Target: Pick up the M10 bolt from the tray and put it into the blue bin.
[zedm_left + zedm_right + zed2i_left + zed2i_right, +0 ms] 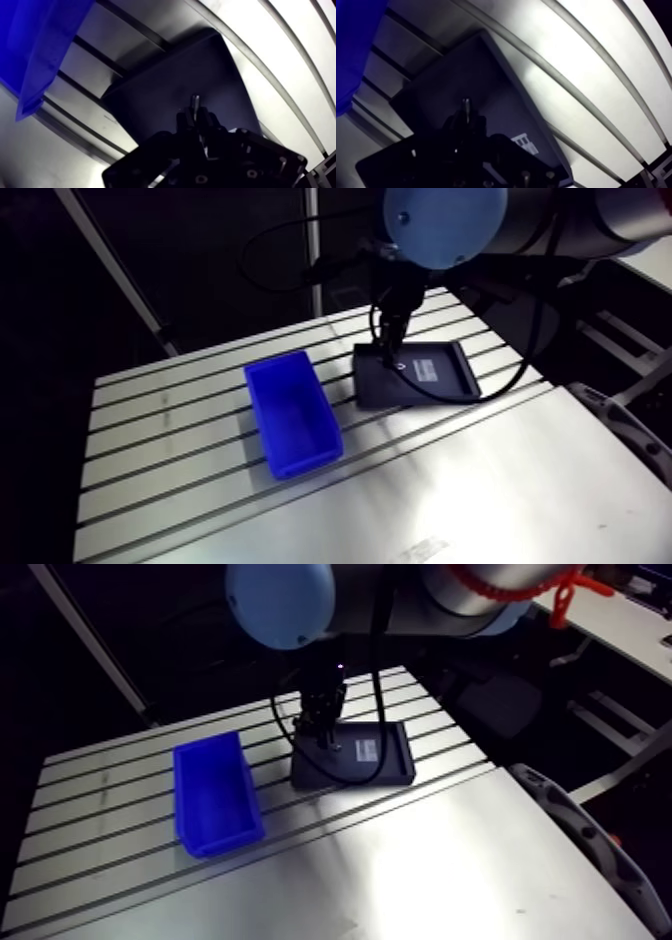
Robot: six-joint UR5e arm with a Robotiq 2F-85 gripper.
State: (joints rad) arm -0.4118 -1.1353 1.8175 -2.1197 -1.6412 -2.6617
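Observation:
A dark flat tray [440, 373] lies on the slotted table, right of the blue bin [292, 416]. My gripper [388, 353] hangs over the tray's left part, close above its floor. In the wrist view the two dark fingers [186, 120] are pressed together on a small metallic bolt [196, 101], whose tip sticks out past the fingertips. Under it is the tray's bare dark floor [160, 85]. The blue bin [40, 45] shows off to one side of the tray, past two table slots. No other part shows in the tray.
The tray carries a white label [525, 142] near one end. Bare slotted aluminium table [480, 478] stretches in front of the tray and bin. The bin [215, 794] stands open-topped with nothing visible inside.

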